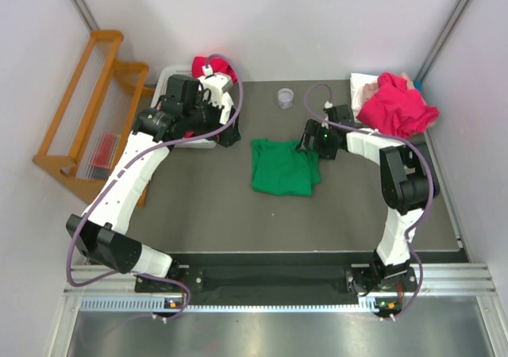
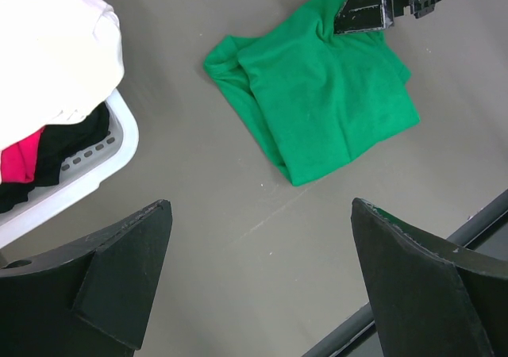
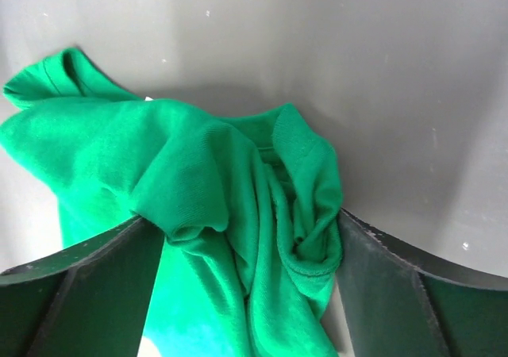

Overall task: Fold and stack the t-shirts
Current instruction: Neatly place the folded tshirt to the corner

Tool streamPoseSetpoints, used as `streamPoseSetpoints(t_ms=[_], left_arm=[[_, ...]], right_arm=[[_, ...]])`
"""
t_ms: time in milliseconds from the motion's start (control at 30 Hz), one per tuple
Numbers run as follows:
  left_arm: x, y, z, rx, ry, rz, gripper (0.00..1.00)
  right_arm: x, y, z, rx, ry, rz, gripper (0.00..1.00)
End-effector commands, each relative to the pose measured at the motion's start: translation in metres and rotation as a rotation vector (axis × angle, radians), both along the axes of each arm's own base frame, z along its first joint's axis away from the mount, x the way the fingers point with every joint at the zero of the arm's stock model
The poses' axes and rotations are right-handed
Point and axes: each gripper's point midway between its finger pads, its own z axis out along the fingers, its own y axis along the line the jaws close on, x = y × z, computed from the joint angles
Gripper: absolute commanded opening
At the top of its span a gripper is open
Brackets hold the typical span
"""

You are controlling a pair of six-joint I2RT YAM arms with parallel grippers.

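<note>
Right wrist: green t-shirt (image 3: 159, 151) within tool (image 3: 248, 216)

A dark grey matt table (image 1: 198, 214) lies under the left pincer (image 1: 228, 135) and the right pincer (image 1: 308, 144). Beyond both rises a plain pale back wall (image 1: 278, 24), which meets the side walls at slanted metal posts (image 1: 448, 28). Well to the left of the left pincer, at the table's left edge, an orange-brown wooden rack (image 1: 79, 119) stands by the left wall (image 1: 28, 71). Beyond the pincers and between them, a small clear cup (image 1: 286, 97) stands on the table. Behind them, along the table's near edge, runs an aluminium rail (image 1: 452, 278), then a steel sheet (image 1: 278, 333). The light is even and the shadows are soft.
</note>
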Motion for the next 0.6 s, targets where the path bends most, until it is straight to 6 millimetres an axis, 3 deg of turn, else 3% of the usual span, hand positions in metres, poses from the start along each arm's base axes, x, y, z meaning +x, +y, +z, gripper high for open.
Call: streamPoseSetpoints(t_ms=[0, 267, 367, 400, 467, 500, 567], left_arm=[[0.001, 0.003, 0.028, -0.029, -0.081, 0.010, 0.99], [0.001, 0.006, 0.032, -0.030, -0.092, 0.017, 0.99], [0.001, 0.007, 0.033, -0.027, -0.100, 0.020, 0.99], [0.001, 0.009, 0.032, -0.022, -0.099, 0.022, 0.99], [0.000, 0.011, 0.031, -0.019, -0.099, 0.027, 0.99], [0.001, 0.012, 0.030, -0.016, -0.100, 0.029, 0.99], [0.000, 0.015, 0.025, -0.009, -0.095, 0.035, 0.99]], right_arm=[[-0.022, 0.004, -0.034, 0.003, 0.102, 0.006, 0.78], [-0.029, 0.003, -0.040, -0.014, 0.113, 0.009, 0.63], [-0.031, 0.004, -0.044, -0.011, 0.121, 0.004, 0.46], [-0.031, 0.004, -0.046, -0.011, 0.124, 0.003, 0.35], [-0.032, 0.005, -0.047, -0.005, 0.127, 0.002, 0.23], [-0.032, 0.006, -0.048, -0.005, 0.128, 0.004, 0.11], [-0.033, 0.007, -0.048, 0.002, 0.129, 0.014, 0.00]])
